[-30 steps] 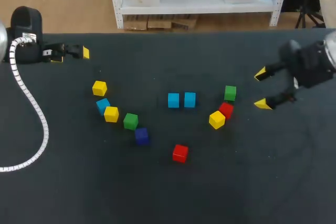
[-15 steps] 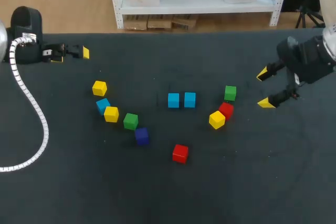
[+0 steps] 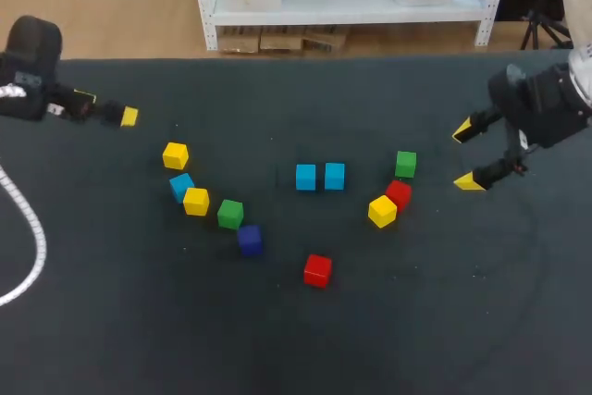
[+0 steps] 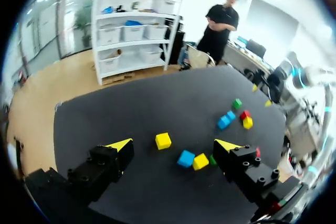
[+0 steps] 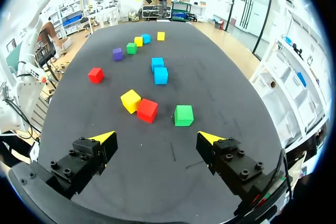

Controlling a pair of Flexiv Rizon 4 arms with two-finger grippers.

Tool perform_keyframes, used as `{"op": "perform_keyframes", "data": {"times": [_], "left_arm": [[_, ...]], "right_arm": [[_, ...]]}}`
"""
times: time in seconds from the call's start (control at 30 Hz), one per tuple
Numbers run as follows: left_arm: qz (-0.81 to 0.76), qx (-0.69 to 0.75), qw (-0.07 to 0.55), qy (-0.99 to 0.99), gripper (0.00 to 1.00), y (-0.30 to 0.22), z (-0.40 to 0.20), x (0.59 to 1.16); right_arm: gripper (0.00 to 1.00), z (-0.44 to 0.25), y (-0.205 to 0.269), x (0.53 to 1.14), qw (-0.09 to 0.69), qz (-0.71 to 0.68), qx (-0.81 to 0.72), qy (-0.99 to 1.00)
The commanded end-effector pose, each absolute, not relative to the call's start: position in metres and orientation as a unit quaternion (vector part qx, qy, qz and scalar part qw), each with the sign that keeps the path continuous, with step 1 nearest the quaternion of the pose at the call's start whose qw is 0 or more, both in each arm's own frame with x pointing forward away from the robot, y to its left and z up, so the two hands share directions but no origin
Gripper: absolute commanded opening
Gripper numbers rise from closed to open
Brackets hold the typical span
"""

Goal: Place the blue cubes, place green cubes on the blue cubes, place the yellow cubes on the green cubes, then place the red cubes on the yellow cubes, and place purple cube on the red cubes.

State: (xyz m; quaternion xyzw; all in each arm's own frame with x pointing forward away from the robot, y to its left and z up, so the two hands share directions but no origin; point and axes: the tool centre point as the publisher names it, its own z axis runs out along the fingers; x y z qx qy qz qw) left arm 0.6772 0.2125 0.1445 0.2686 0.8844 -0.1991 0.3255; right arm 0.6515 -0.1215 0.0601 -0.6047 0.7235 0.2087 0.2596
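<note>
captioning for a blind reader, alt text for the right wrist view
The right gripper, open, hovers over a dark table; a green cube lies just ahead, a red cube and yellow cube beside it, two blue cubes beyond.

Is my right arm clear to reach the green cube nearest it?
Likely yes: the right gripper is open, the green cube lies ahead of its fingers with nothing between, and the red cube sits aside.

Left tool [image 3: 126,116] drew back (outward, slightly).

Dark table [image 3: 296,339], white ribbed hose [image 3: 41,245], perhaps cable
</note>
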Motion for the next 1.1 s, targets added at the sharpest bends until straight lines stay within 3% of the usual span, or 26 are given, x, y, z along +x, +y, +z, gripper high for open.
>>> {"op": "perform_keyframes", "data": {"times": [0.03,0.4,1.1], "left_arm": [[-0.226,0.392,0.292,0.843,1.00,0.225,0.143,0.670],[-0.202,0.510,0.257,0.795,1.00,0.221,0.123,0.663],[-0.154,0.585,0.196,0.772,1.00,0.197,0.069,0.639]], "right_arm": [[1.00,0.059,-0.121,0.652,0.261,0.210,-0.605,0.723],[1.00,0.059,-0.121,0.652,0.261,0.210,-0.605,0.723],[1.00,0.059,-0.121,0.652,0.261,0.210,-0.605,0.723]]}}
